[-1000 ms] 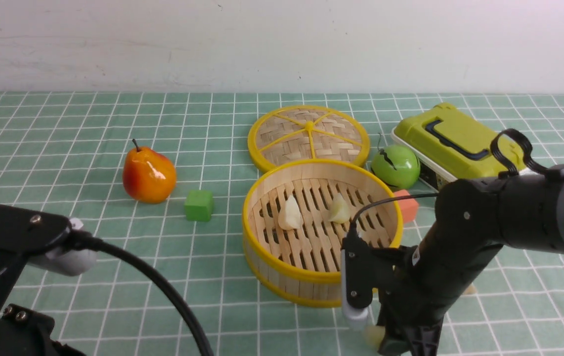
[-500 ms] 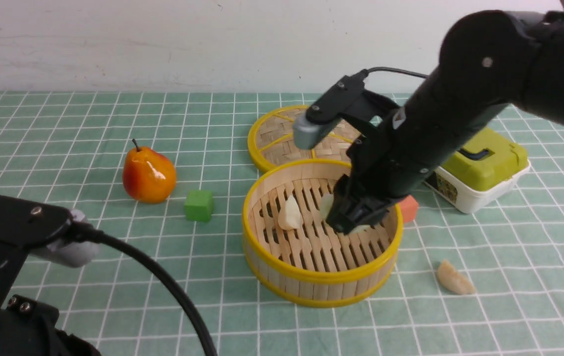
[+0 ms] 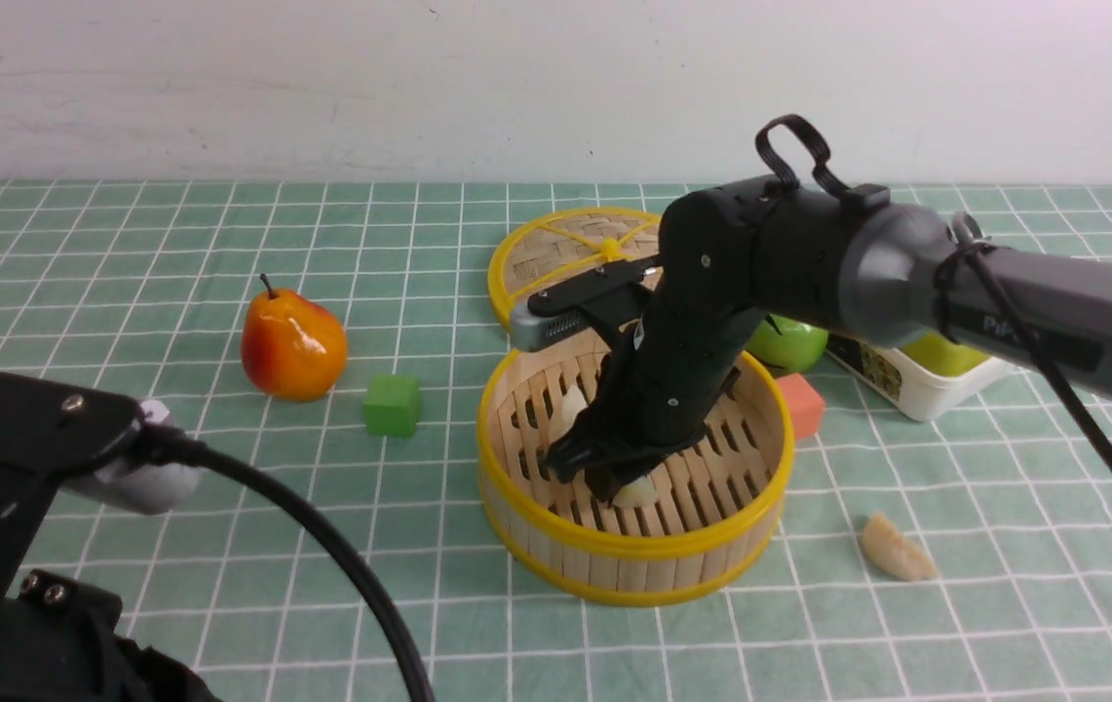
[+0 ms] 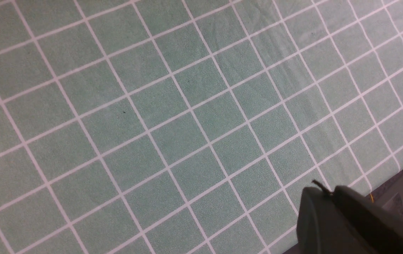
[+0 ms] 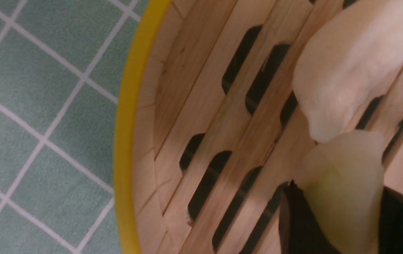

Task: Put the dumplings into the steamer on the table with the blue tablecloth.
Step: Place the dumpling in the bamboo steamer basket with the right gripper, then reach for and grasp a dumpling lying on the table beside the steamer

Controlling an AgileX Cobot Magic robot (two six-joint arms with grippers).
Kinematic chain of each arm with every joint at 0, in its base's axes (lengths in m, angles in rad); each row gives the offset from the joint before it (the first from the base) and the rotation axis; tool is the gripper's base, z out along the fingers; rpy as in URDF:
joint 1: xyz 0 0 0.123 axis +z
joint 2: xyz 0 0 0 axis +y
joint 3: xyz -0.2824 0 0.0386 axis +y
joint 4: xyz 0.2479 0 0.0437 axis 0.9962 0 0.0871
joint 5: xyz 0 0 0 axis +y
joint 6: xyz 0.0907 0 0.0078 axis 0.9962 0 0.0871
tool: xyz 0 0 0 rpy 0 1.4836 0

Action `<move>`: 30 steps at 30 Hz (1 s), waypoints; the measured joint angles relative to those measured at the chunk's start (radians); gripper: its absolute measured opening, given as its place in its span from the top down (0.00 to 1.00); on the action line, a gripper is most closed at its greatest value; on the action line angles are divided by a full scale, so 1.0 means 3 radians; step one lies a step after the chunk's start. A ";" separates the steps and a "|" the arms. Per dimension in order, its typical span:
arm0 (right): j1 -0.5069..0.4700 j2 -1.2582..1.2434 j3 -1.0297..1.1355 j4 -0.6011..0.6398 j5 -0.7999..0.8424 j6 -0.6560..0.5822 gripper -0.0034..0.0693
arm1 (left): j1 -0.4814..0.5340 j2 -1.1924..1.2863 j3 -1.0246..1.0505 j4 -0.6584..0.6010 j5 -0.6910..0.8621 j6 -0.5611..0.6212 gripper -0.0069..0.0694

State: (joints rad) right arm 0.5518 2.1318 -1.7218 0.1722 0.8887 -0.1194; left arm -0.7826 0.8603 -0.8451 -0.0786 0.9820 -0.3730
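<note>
— Why clamp the right gripper [image 3: 619, 483] on a dumpling [image 5: 342, 197] so low in the steamer [image 3: 614, 551]?
— To lay it beside a second dumpling [image 5: 349, 70], not drop it. Leaves a last dumpling [image 3: 892, 551] near the table's [image 3: 175, 244] front right edge. Left gripper [image 4: 346, 218]: together.

The right arm [image 3: 741, 263] has a rounded black joint housing, a smooth grey sleeve and a dark grey link with pale lettering [image 3: 1004, 330]. It carries a black cable loop [image 3: 789, 146], a thin black cable [image 3: 1062, 390] and a grey-faced camera block [image 3: 541, 327]. The right pincer [image 3: 619, 480] is matte black. The left arm [image 3: 29, 429] shows a black plate with silver screws [image 3: 73, 402], a grey cylinder [image 3: 141, 483] and a thick black cable [image 3: 322, 556].
</note>
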 joint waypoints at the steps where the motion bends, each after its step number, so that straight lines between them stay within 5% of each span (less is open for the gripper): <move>1: 0.0000 0.0012 -0.0015 0.0000 -0.0002 0.0000 0.51 | 0.0000 0.0000 0.0000 0.0000 0.0000 0.0000 0.86; 5: 0.0000 -0.0010 -0.0162 -0.0019 0.0257 -0.0007 0.28 | 0.0000 0.0000 0.0000 0.0000 0.0000 0.0000 0.85; 9: 0.0000 -0.0218 -0.0322 -0.0265 0.0749 -0.0046 0.16 | 0.0000 0.0000 0.0000 0.0000 0.0008 0.0000 0.84; 14: -0.0117 -0.0635 -0.0231 -0.0618 0.0973 -0.0019 0.18 | 0.0000 0.0000 0.0000 0.0000 0.0052 0.0000 0.84; 22: -0.0916 -0.0905 0.0874 -0.0508 0.0455 0.0011 0.27 | 0.0000 0.0000 0.0000 0.0003 0.0064 0.0001 0.83; 30: -0.0965 -0.0693 0.1302 -0.0508 -0.0040 -0.0205 0.28 | 0.0000 0.0000 0.0000 0.0067 0.0028 0.0004 0.82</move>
State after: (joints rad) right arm 0.2623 1.9240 -1.3311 0.0197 0.8769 -0.1809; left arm -0.7826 0.8603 -0.8451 -0.0585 0.9904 -0.3718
